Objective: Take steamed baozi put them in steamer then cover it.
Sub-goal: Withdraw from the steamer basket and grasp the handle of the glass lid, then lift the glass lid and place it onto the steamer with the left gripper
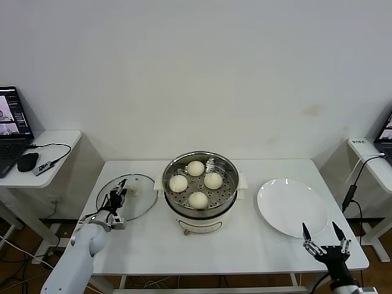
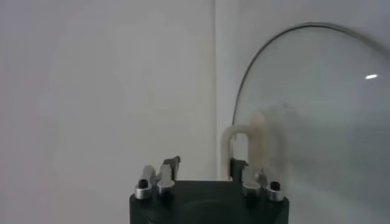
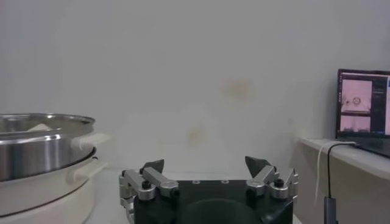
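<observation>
Four buns (image 1: 196,182) sat on the holed tray of the steamer (image 1: 199,217), in the middle of the head view: one toward the top (image 1: 195,168), one on the left (image 1: 178,183), one on the right (image 1: 213,180) and one at the bottom (image 1: 198,199). They lay near one another, though whether any touched could not be told. The steamer stood uncovered on the white table (image 1: 245,245), its steel rim (image 3: 42,120) and cream base also filling the left edge of the right wrist view.

Just left of the steamer in the head view, the glass lid (image 1: 131,195) lay flat on the table, its rim close to the steamer's side. The left gripper (image 1: 116,201) was at the lid's left part, over the cream handle (image 1: 130,190). In the left wrist view that handle (image 2: 247,146) rose just beyond the gripper (image 2: 210,182), beside one finger (image 2: 248,176), with the lid's glass (image 2: 323,115) filling the right half of the frame (the fingers stood spread apart, closed on nothing).

Right of the steamer a bare white plate (image 1: 292,207) lay on the table. The right gripper (image 1: 323,236) hung at the lower right of the head view, by the table's front edge just below the plate, its fingers (image 3: 259,165) spread wide and holding nothing.

On a side table at the far left sat a laptop (image 1: 12,128) and a mouse (image 1: 27,162); another laptop (image 3: 364,103) showed at the right edge of the right wrist view.
</observation>
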`<state>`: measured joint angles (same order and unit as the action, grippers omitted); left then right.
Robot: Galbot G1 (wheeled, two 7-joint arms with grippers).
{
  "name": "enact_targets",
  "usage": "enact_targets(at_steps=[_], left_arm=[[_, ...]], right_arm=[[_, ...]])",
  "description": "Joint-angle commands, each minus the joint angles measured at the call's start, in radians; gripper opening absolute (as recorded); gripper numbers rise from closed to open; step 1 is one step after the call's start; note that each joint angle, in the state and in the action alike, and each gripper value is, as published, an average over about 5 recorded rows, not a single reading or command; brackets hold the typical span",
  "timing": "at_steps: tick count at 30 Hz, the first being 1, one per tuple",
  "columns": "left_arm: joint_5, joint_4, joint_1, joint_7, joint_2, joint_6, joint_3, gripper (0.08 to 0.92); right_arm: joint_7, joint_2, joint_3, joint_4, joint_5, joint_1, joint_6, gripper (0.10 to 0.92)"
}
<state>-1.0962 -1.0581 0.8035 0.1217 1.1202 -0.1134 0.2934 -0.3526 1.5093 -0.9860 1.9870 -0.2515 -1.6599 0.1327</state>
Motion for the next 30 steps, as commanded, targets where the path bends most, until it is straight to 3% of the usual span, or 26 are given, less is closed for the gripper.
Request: enact_targets(at_steps=[1, 10, 18, 23, 30], left_arm=[[-0.013, 0.062, -0.029, 0.004, 0.01, -0.005, 0.003, 0.34], [-0.053, -0.01, 0.022, 0.102, 0.016, -0.009, 0.051, 0.121], [-0.111, -0.239, 0.171, 0.158, 0.016, 0.029, 0.117, 0.116], [-0.125, -0.4, 0.274, 0.12, -0.002, 0.086, 0.164, 0.116], [-0.07, -0.647, 0.395, -0.01, -0.049, 0.184, 0.227, 0.116]], right_arm=[[-0.004, 0.001, 0.001, 0.002, -0.002, -0.003, 0.0, 0.823], [-0.008, -0.001, 0.008, 0.005, -0.001, -0.005, 0.001, 0.823], [-0.01, -0.003, 0.015, 0.01, 0.001, -0.011, 0.005, 0.823], [-0.008, -0.006, 0.019, 0.023, 0.001, -0.016, 0.003, 0.823], [-0.005, -0.011, 0.034, 0.03, 0.016, -0.021, 0.008, 0.823]])
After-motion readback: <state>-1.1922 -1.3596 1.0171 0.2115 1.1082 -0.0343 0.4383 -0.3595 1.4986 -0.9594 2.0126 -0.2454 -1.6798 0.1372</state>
